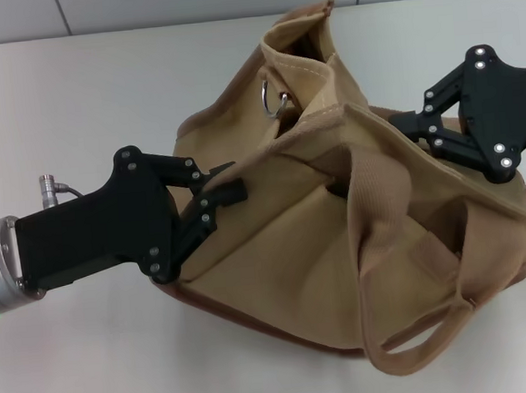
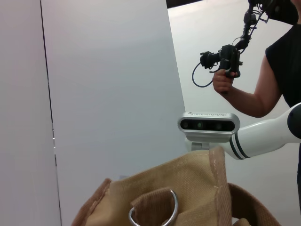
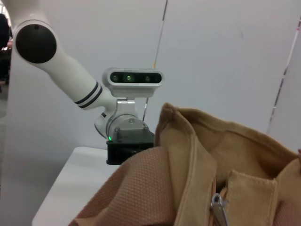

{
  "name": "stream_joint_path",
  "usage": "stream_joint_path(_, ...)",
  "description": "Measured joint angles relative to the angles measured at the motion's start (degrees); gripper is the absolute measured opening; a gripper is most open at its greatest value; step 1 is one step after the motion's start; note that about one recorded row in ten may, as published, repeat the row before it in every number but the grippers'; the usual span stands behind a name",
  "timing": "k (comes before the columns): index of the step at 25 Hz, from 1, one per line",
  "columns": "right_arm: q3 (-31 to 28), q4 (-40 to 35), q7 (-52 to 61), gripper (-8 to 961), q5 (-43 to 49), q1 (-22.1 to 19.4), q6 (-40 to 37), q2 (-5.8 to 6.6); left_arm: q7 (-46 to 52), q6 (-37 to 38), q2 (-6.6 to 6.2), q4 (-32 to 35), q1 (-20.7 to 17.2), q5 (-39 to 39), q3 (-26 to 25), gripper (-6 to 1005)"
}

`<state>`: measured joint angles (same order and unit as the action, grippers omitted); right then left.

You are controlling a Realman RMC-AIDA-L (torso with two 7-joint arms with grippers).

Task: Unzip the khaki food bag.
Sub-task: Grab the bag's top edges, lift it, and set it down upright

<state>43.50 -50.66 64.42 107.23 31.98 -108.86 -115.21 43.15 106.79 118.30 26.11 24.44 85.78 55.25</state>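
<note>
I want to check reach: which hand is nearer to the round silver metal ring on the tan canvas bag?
Left. The left hand is just below-left of the ring; the right hand is farther across the bag.

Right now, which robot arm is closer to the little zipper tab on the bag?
Probably the right. The right gripper sits at the khaki food bag's top seam, and the right wrist view shows the silver zipper pull right beneath it. The left gripper is against the bag's side fabric, seemingly steadying it.
</note>
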Motion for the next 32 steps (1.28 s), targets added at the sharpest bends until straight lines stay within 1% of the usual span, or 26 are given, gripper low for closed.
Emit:
stream_joint_path(8,-1.0,0.1,0.0,0,0.3,-2.5,0.1,0.01,-0.3,0.0,-0.03,0.0,-0.2,-0.1,-0.2,64)
stream_joint_path(11,-2.7,0.2,0.0,0,0.1,-3.3,-0.3,0.0,-0.3,0.2,-0.11,0.0,-0.2,-0.1,-0.6,64)
stream_joint_path(12,-4.7,0.5,0.4,0,0.0,-3.3,-1.0,-0.07,-0.3,0.3,-0.08,0.0,-0.1,-0.1,-0.6,64)
stream_joint_path(15,-5.6,0.9,1.7,-1,-0.4,-2.7,-1.6,-0.1,-0.3,0.3,-0.06,0.0,0.1,0.0,-0.6,64)
stream_joint_path(17,-5.6,1.0,3.8,-1,-0.7,-1.3,-1.9,-0.1,-0.4,0.3,-0.05,0.0,0.3,0.1,-0.4,64)
stream_joint_path(19,-5.5,1.1,3.9,37,-0.7,-0.8,-1.9,-0.1,-0.6,0.3,-0.01,0.0,0.4,0.1,-0.3,65)
stream_joint_path(22,-4.8,1.6,4.9,93,-0.4,1.7,-1.9,-0.1,-1.0,0.2,0.11,0.0,0.4,0.2,-0.2,65)
stream_joint_path(24,-4.4,1.7,5.2,135,-0.3,2.2,-1.9,-0.1,-1.1,0.2,0.12,0.0,0.4,0.2,-0.2,65)
stream_joint_path(27,-1.3,1.7,6.2,202,-0.1,3.6,-1.7,0.13,-1.2,0.0,0.11,0.0,0.5,0.2,-0.2,65)
stream_joint_path(32,1.3,1.7,8.8,315,1.2,5.0,-1.4,0.68,-1.6,-0.2,0.09,-0.3,0.5,0.2,-0.3,65)
